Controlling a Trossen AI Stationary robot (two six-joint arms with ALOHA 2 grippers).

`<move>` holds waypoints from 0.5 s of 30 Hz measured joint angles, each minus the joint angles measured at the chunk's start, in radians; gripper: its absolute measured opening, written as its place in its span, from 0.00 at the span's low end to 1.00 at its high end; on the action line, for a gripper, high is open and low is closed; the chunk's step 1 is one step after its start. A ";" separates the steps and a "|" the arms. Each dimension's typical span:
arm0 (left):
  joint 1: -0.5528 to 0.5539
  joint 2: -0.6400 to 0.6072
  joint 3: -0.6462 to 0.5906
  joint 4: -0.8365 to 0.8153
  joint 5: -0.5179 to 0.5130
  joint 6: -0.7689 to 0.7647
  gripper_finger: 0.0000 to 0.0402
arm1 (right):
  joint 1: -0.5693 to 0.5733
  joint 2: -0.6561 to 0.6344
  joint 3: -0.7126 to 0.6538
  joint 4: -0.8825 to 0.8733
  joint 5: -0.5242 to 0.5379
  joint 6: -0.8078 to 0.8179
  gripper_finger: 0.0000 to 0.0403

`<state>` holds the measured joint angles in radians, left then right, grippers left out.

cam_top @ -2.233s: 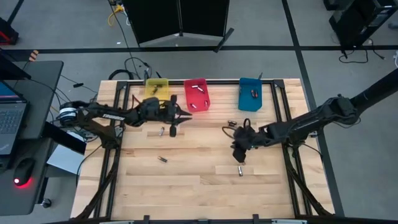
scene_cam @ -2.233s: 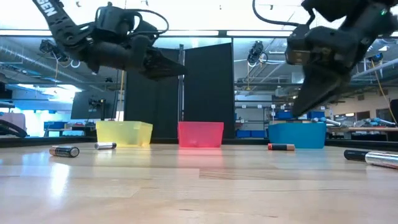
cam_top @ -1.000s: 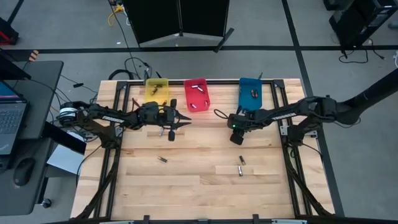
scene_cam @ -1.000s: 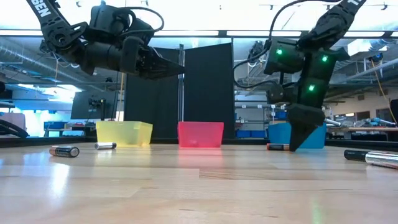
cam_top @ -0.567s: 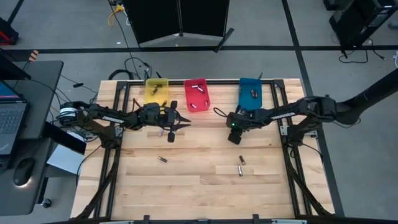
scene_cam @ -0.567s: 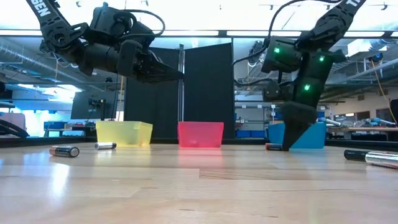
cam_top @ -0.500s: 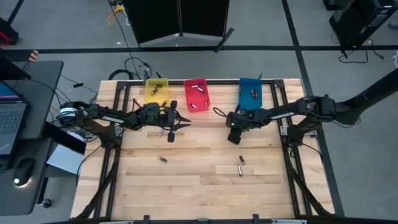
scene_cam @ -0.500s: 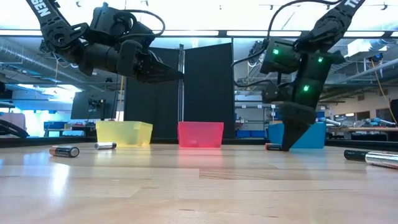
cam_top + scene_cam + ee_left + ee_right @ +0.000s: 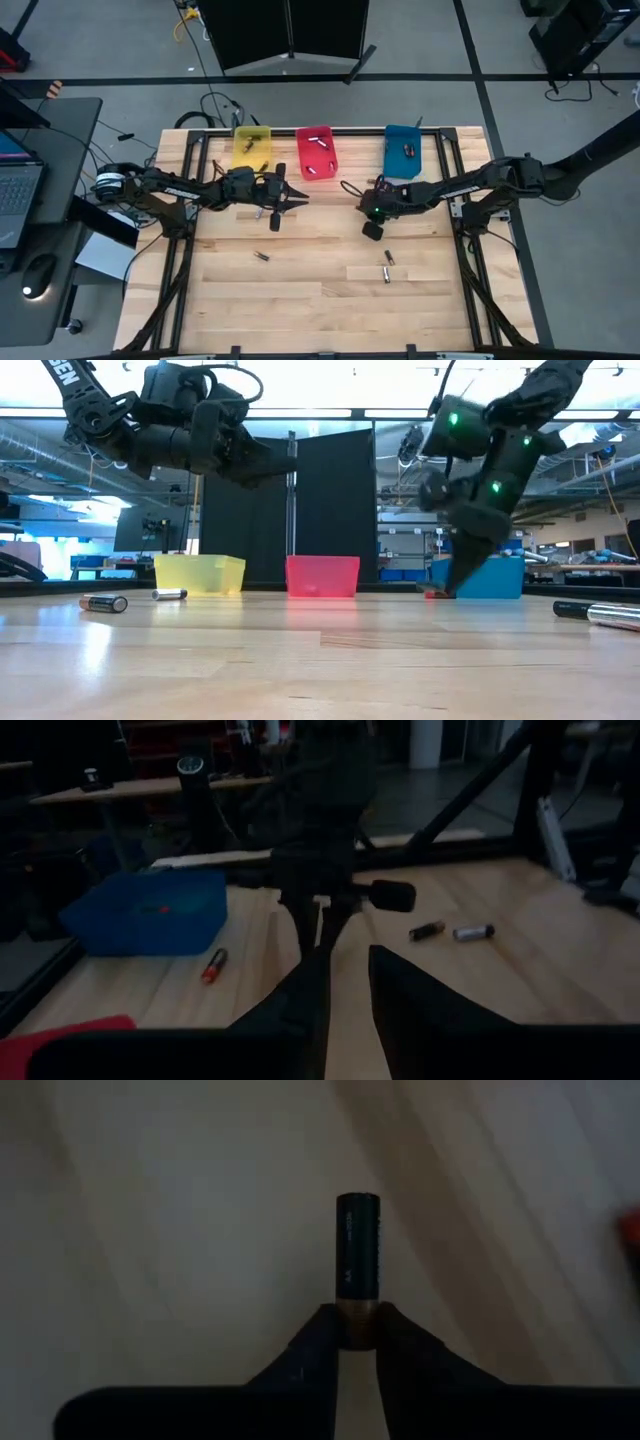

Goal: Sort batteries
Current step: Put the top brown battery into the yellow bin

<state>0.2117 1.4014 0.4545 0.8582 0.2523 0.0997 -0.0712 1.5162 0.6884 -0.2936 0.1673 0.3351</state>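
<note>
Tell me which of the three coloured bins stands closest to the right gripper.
The blue bin, at the table's far right. The right gripper, shut on a dark battery, sits just in front of it; the red bin and yellow bin lie farther left.

A dark battery (image 9: 357, 1245) sticks out lengthwise from the right pincer (image 9: 356, 1330), pinched at its coppery end.

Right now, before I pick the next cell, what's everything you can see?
Table: one, pale wood, centre.
Yellow bin, red bin, blue bin: one each, far edge, batteries inside.
Loose batteries: at least five, dark, silvery, one reddish, scattered on table.
Held battery: one, dark, gripped mid-table.
Laptop: one, dark, desk beside table.
Left gripper: black, open, empty, raised near red bin.
Right gripper: black, shut on held battery, mid-table.
</note>
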 joint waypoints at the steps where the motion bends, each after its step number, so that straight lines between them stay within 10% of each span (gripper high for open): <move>1: -0.004 0.000 0.000 0.012 0.002 -0.012 0.20 | 0.018 -0.002 -0.005 0.048 0.020 0.004 0.14; 15: -0.050 0.000 0.008 0.214 0.056 -0.111 0.21 | 0.238 0.004 -0.097 1.022 0.259 -0.280 0.14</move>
<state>0.1614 1.4014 0.4621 1.0725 0.3088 -0.0114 0.1664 1.5200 0.5918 0.7289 0.4260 0.0554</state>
